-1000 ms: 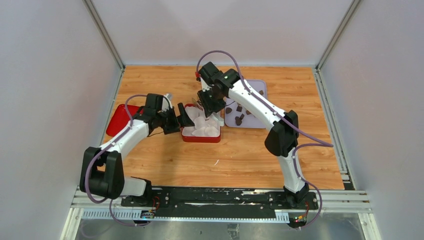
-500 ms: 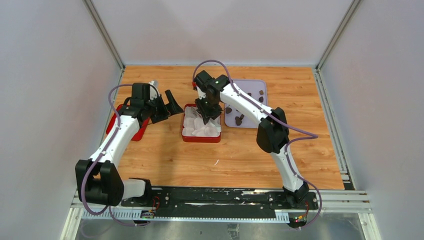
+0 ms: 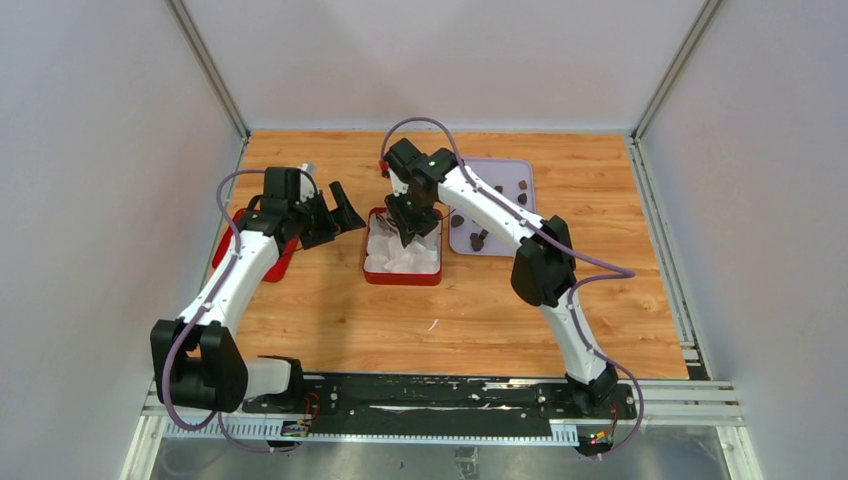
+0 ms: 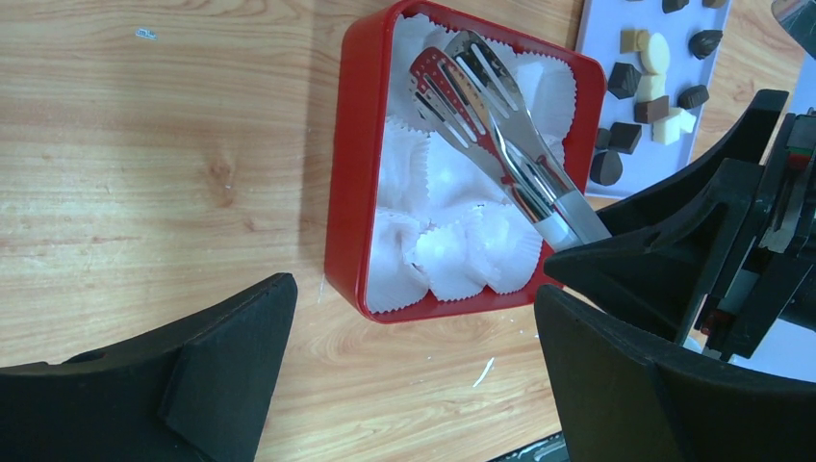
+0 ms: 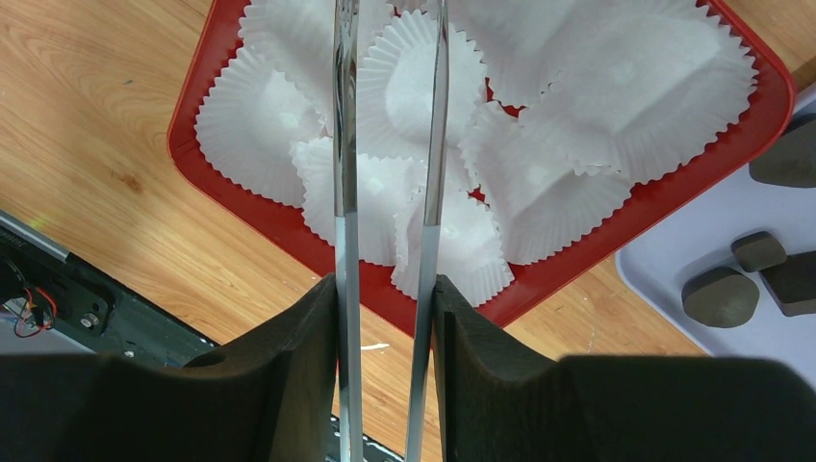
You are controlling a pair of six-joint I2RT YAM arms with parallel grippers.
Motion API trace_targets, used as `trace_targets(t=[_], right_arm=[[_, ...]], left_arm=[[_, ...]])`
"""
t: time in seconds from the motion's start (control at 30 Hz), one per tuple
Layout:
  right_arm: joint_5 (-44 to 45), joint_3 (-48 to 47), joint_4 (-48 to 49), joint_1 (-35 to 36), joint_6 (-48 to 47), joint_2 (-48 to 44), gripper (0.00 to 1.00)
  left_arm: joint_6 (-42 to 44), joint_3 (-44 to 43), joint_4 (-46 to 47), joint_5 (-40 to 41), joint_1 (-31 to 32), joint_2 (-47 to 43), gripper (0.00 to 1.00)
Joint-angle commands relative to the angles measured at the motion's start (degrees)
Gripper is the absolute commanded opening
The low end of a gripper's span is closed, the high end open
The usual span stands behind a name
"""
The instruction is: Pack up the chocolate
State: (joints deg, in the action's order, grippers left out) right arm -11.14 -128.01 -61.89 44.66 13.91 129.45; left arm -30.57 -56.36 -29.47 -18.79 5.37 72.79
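Broadly, a wooden bench fills the floor of a white-walled cell, with both arms reaching in from its near edge. The left arm bends out to the left, and its pincer hangs over bare wood just left of the red box, jaws spread wide apart with nothing between them. The right arm arches over from the right, and its pincer is above the box, clamped on the handle end of metal tongs.

A pale lilac tray lies right of the box, the two edges just beside each other. The box is square with rounded corners and sits near the bench's middle. A flat red lid lies well to the left, partly hidden under the left arm.

White fluted paper cups crowd the inside of the box, some tipped and overlapping. The slotted blades of the tongs point down among the cups at the far side of the box, a little apart from each other. Whether their tips touch the paper cannot be told.

The chocolate is on the tray: small dark brown, mid brown and cream pieces, some round and some square, scattered loosely. None shows inside the cups in view.
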Motion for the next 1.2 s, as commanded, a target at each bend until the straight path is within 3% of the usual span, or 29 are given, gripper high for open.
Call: trace_targets(t=[0.0,0.07,0.17,0.37,0.6,0.8,1.03,1.17], right_arm=[[-0.9,-2.4,-0.6,1.3,-0.6,1.5,0.24],[-0.2,-2.4,-0.6,1.3,-0.2,1.6,0.36],[0.0,-2.2,-0.4,1.3,0.1,1.6,0.45],[1.0,-2.2,-0.1,1.3,0.4,1.2,0.52],[1.5,-2.4,-0.1,1.4,0.4,-1.5,0.41],[6.4,0.1,-0.2,0.9,0.2,-9.6,0.36],[15.3,17.5,0.6,-2.7,0.9,-24.1,0.25],[17.2,30.3,2.4,-8.4,3.3,-32.6,0.24]], left_arm=[[0.1,0.1,-0.2,0.1,-0.3,-0.6,1.0],[-0.1,0.0,0.0,-0.2,-0.3,-0.3,1.0],[-0.5,-0.4,0.2,-1.0,-0.3,0.4,1.0],[-1.8,-0.2,1.3,-2.4,-0.3,0.6,1.0],[-2.0,-0.7,1.9,-2.7,-0.2,0.9,1.0],[-1.5,-1.0,1.3,-2.4,-0.3,1.0,1.0],[-0.7,-1.9,0.6,-2.3,-0.3,1.7,1.0],[-0.6,-2.1,1.2,-2.6,-0.3,2.7,1.0]])
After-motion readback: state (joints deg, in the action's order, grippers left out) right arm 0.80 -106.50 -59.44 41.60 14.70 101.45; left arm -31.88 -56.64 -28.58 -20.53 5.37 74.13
